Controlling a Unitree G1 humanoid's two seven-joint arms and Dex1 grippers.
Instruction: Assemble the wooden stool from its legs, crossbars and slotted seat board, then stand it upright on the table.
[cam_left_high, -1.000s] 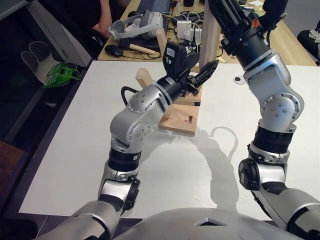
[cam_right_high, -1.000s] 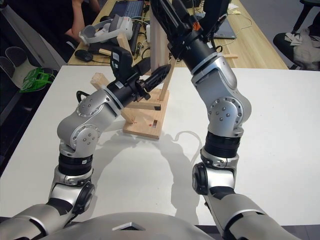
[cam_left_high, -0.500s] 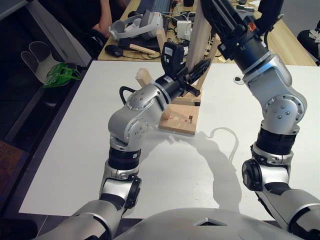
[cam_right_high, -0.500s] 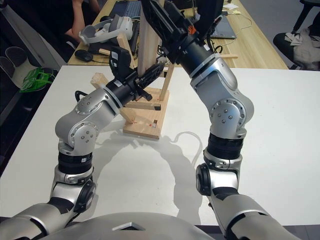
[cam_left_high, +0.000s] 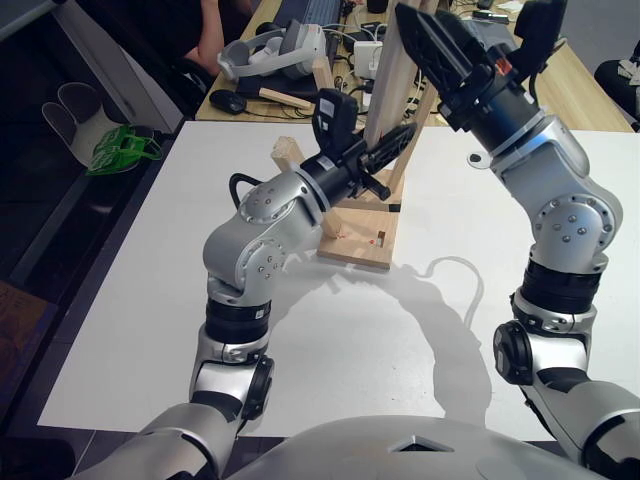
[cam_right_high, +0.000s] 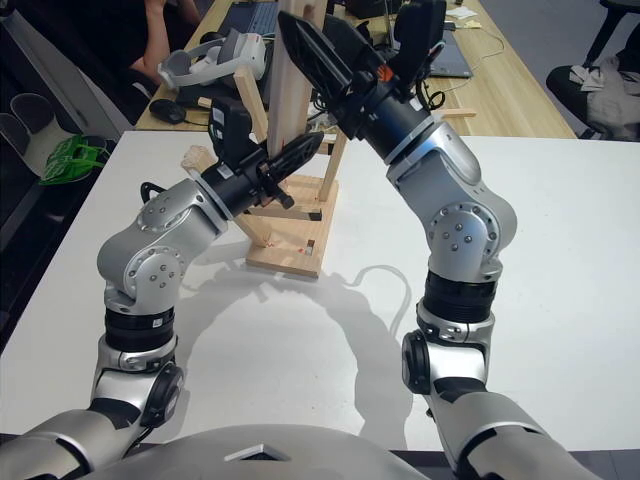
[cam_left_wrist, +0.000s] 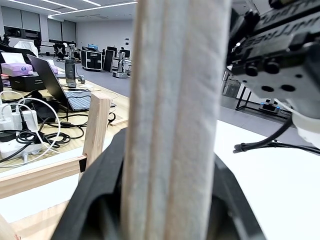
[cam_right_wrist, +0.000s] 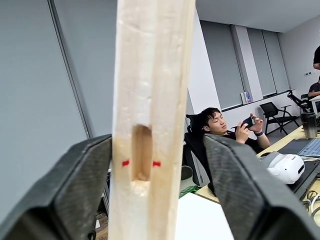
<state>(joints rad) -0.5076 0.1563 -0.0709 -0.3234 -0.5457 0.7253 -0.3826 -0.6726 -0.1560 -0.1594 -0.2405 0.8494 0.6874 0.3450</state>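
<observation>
Leftward goes the leg (cam_left_high: 390, 80), my right gripper (cam_right_wrist: 156, 190) opening around it and left gripper (cam_left_wrist: 170, 200) clamped on it over the white table's (cam_left_high: 150, 300) far edge. Cluttered desk (cam_left_high: 590, 90) stands behind.

Bright, even light from overhead strip lights (cam_left_wrist: 100, 6) floods the white table (cam_left_high: 120, 300). Soft-edged grey shadows lie on it (darkest beside the wooden board (cam_left_high: 360, 245)). The wooden leg (cam_right_wrist: 150, 75) looks pale, nearly washed out, and the floor (cam_left_high: 40, 250) at left lies dim.
</observation>
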